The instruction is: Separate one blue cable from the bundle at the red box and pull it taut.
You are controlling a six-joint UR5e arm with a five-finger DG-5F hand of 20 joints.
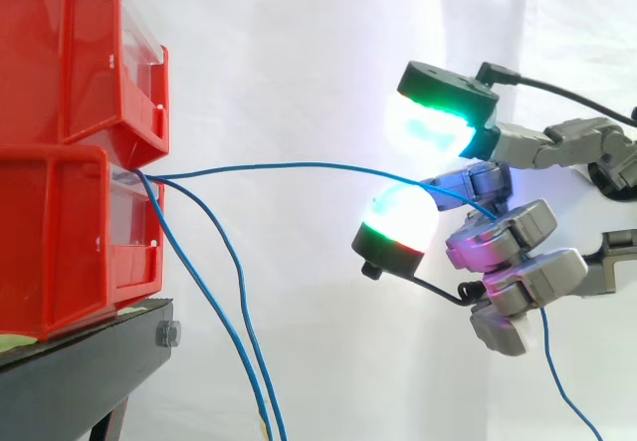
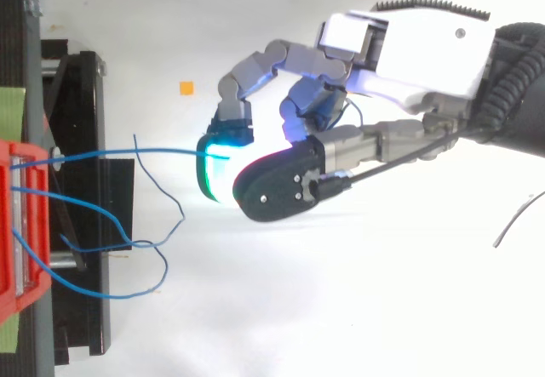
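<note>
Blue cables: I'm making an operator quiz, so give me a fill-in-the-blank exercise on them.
Of the three blue cables, the robot hand grips ___.
The gripped cable comes from between two stacked bins coloured ___.
The other two cables hang ___ past the stand.
That stand is ___.
Missing words: one; red; down; black.

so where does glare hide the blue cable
side view: the pads bloom white, yet the blue cable is readable over the lower one; top view: the cable vanishes into the cyan-white glow at the hand, and the surface below is washed out
</note>
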